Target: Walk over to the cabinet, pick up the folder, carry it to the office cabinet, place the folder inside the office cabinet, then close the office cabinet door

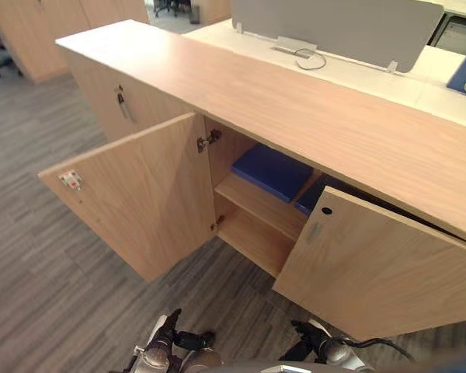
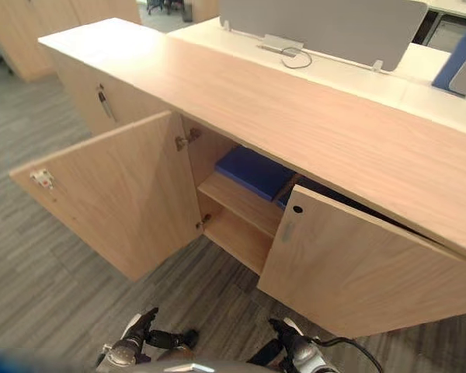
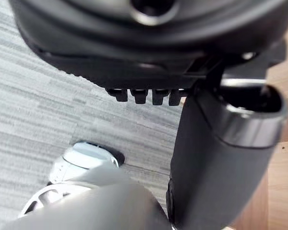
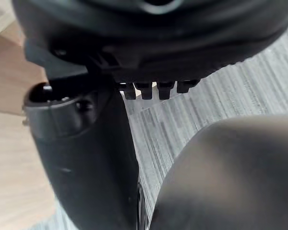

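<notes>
Pale oak-grain laminate covers the long, low office cabinet [image 1: 295, 101] in front of me, and its flat top looks smooth and matte. Both doors of one bay stand open. The left door [image 1: 132, 194] swings wide on a small metal hinge [image 1: 208, 141]. The right door [image 1: 373, 264], pierced by a round black lock hole [image 1: 327, 210], hangs partly open.

Inside, I see the flat, rectangular blue folder [image 1: 272, 171] lying on the upper wooden shelf [image 1: 260, 203], at the shelf's left end and set back from its front edge. A darker blue flat item [image 1: 314, 194] lies just beside it on the right, partly hidden by the right door; I cannot tell what it is.

Grey carpet [image 1: 46, 272] with fine stripes runs under the open doors. Behind the cabinet, a white desk [image 1: 357, 74] carries a grey partition screen [image 1: 334, 27] with rounded corners.

My left hand [image 1: 167, 338] and right hand [image 1: 311, 339] sit low at the near edge of the head views, well apart from the cabinet and the folder. In the left wrist view the fingers [image 3: 140, 96] hang straight in a row, relaxed, with nothing in their grasp. The right hand's fingers [image 4: 145, 89] look the same, straight and empty above the carpet.
</notes>
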### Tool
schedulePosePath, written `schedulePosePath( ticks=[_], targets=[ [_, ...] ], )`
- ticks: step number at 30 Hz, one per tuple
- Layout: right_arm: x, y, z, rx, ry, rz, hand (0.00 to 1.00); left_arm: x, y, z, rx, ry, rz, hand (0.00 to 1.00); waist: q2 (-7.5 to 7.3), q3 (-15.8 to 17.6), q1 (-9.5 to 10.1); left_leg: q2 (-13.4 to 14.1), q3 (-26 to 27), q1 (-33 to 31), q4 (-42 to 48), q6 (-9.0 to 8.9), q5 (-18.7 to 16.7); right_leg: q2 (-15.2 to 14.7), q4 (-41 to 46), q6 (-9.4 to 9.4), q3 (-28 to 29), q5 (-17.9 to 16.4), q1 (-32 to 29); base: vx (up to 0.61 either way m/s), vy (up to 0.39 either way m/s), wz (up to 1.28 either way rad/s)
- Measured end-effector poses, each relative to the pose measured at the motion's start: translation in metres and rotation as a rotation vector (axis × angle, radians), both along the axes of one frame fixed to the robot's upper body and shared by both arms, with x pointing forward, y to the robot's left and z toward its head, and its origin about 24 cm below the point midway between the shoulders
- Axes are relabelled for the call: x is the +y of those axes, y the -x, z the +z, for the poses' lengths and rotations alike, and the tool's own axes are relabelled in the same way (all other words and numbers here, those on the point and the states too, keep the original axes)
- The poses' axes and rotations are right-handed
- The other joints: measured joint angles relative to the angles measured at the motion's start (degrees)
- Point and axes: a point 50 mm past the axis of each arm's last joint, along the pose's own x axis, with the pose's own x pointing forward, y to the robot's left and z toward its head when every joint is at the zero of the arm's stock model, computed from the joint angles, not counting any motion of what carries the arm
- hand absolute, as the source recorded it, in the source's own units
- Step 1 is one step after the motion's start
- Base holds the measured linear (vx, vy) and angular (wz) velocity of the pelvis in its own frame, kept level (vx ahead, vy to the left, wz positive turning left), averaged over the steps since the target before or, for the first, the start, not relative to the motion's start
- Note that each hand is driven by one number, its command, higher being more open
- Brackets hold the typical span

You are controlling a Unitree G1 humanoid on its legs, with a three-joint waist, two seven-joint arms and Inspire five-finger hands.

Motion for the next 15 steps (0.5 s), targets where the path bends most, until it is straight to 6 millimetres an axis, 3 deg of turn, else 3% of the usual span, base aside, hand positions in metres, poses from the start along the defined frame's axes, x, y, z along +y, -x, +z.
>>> schedulePosePath(
  ticks=[2, 3, 4, 5, 6, 7, 9, 11, 12, 15],
  targets=[
    [-0.009, 0.004, -0.001, 0.0, 0.007, -0.097, 1.0, 0.0, -0.003, 0.002, -0.024, 0.012, 0.037, 1.0, -0.14, 0.69, -0.6, 0.27, 5.78, -1.19, 0.88, 1.0, 1.91, -0.15, -0.03, -0.55, -3.11, -0.14, 1.06, 0.0, -0.164, 0.85],
    [-0.013, 0.003, 0.0, -0.014, 0.006, -0.152, 1.0, 0.001, -0.005, 0.003, -0.044, 0.02, 0.069, 1.0, -0.3, 1.64, -0.53, 0.22, 11.43, -1.61, 0.08, 2.38, 5.01, -0.49, -0.21, -1.25, -4.53, 0.15, 1.6, -0.07, -0.135, 0.73],
    [-0.013, 0.004, 0.0, -0.019, -0.003, -0.188, 1.0, 0.003, -0.007, 0.005, -0.059, 0.022, 0.089, 1.0, -0.62, 2.32, -0.97, 0.82, 19.7, -1.49, -0.26, 3.66, 5.19, -1.35, -1.88, -2.57, -6.64, 0.96, 1.92, -0.07, -0.106, 0.67],
    [-0.016, 0.007, -0.001, -0.017, -0.005, -0.218, 1.0, 0.003, -0.008, 0.005, -0.063, 0.031, 0.103, 1.0, -0.21, 2.78, -1.33, 1.13, 25.39, -2.57, 5.02, 4.6, 1.8, -1.45, -2.11, -2.84, -7.75, 1.15, 2.59, -0.05, -0.067, 0.75],
    [-0.023, 0.008, 0.0, -0.024, -0.023, -0.313, 1.0, 0.001, -0.006, 0.004, -0.056, 0.047, 0.115, 1.0, -0.11, 3.39, -1.66, 1.77, 33.43, -3.33, 14.49, 6.96, -4.13, -2.14, -2.1, -2.87, -9.62, 1.18, 3.94, 0.01, -0.024, 0.85],
    [-0.028, 0.014, -0.001, -0.015, -0.02, -0.36, 1.0, 0.001, -0.004, 0.003, -0.05, 0.047, 0.111, 1.0, 0.17, 3.37, -1.83, 2.26, 37.93, -2.1, 18.93, 6.86, -7.52, -2.85, -2.57, -2.78, -11.35, 1.23, 4.95, 0.0, -0.008, 0.84],
    [-0.036, 0.021, -0.002, -0.005, -0.007, -0.404, 1.0, 0.0, -0.002, 0.002, -0.043, 0.059, 0.103, 1.0, 0.4, 3.36, -2.19, 3.09, 41.26, -0.41, 21.4, 6.44, -10.71, -3.98, -3.14, -2.12, -13.63, 1.41, 5.27, -0.03, 0.089, 0.71],
    [-0.042, 0.03, -0.003, 0.012, -0.004, -0.466, 1.0, -0.003, 0.004, -0.001, -0.01, 0.08, 0.087, 1.0, 1.51, 3.07, -2.33, 3.63, 42.4, 1.8, 18.0, 6.13, -13.1, -4.23, -4.31, -0.49, -14.96, 2.13, 5.56, -0.03, 0.164, 0.48],
    [-0.044, 0.033, -0.004, 0.015, -0.02, -0.535, 1.0, 0.001, 0.009, -0.003, 0.018, 0.068, 0.074, 1.0, 1.14, 3.3, -2.23, 2.26, 42.94, 3.18, 14.25, 7.96, -12.93, -4.75, -5.51, 0.56, -14.98, 2.79, 6.03, -0.02, 0.173, 0.22],
    [-0.038, 0.053, -0.01, 0.073, -0.062, -0.652, 1.0, 0.009, 0.018, -0.004, 0.052, 0.074, 0.06, 1.0, -1.13, 1.6, -2.6, -2.56, 42.06, 5.98, 5.73, 9.68, -8.37, -8.26, -8.22, 2.16, -16.6, 4.32, 6.83, 0.01, 0.109, 0.31]
  ],
)
